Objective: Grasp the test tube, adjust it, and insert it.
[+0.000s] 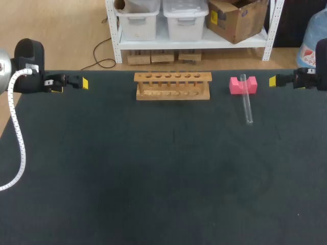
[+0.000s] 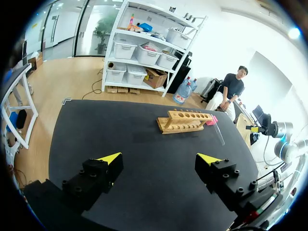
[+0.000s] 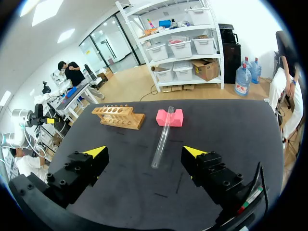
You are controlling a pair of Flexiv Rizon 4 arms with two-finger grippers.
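My left end effector [image 2: 159,158]: fingers apart, surface [image 1: 153,178] far-left edge | my right end effector [image 3: 144,151]: fingers apart, far-right edge | test tube [image 1: 247,100]: leaning on pink block [image 1: 241,85], right of wooden rack [image 1: 172,85]

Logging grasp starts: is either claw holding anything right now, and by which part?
Nothing is held. The left claw and right claw are open and empty; the test tube lies propped on the pink block.
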